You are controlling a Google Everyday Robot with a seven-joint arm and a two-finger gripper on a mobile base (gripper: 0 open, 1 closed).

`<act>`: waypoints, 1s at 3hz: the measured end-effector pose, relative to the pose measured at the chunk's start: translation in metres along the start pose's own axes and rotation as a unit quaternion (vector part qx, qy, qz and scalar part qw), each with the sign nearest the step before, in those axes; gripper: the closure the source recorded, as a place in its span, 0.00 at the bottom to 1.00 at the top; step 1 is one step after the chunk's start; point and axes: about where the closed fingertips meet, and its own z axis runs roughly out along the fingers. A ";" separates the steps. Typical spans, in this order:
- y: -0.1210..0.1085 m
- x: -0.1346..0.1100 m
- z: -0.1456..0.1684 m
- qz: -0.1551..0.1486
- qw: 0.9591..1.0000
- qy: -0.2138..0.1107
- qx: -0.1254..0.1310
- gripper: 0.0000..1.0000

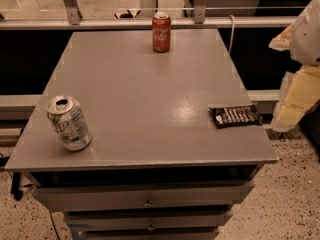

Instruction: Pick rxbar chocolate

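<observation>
The rxbar chocolate (235, 116) is a flat black wrapper with white lettering. It lies flat near the right edge of the grey table (150, 94), towards the front. My gripper (295, 101) shows as pale, yellowish shapes at the right edge of the view. It is off the table, to the right of the bar and apart from it. It holds nothing that I can see.
A red cola can (161, 32) stands upright at the back middle of the table. A green-and-white can (69, 122) stands upright at the front left. Drawers (145, 196) run under the table's front edge. A rail (150, 21) runs behind the table.
</observation>
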 end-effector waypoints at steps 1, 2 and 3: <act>0.000 0.000 0.000 0.000 1.000 0.000 0.000 0.00; -0.006 0.004 0.007 0.005 1.000 -0.013 0.005 0.00; -0.021 0.005 0.027 0.008 0.999 -0.045 0.010 0.00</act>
